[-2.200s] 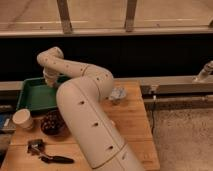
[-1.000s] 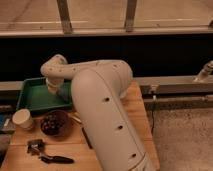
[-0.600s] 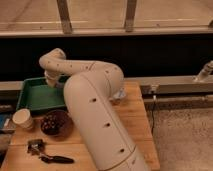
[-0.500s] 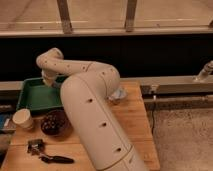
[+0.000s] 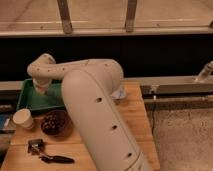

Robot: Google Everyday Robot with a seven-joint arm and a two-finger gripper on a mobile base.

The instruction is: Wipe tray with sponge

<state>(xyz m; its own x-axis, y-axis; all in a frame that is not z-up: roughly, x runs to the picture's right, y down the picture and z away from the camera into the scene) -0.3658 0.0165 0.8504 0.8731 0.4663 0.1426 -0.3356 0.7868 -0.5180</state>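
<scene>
The green tray (image 5: pixel 27 101) lies at the table's back left corner, partly covered by my arm. My white arm arches from the lower right over the table and bends down into the tray. My gripper (image 5: pixel 42 90) is low over the tray's middle, mostly hidden by the wrist. I cannot make out the sponge; it is hidden under the wrist or out of view.
A dark round bowl (image 5: pixel 55 123) stands just in front of the tray, with a white paper cup (image 5: pixel 22 119) to its left. A black-handled tool (image 5: pixel 49 156) lies near the front edge. A pale crumpled item (image 5: pixel 120 93) sits at the back right of the wooden table (image 5: pixel 132 125).
The wrist has slid a little to the left over the tray and the large arm link has swung to the right. The tray, bowl and cup stay put.
</scene>
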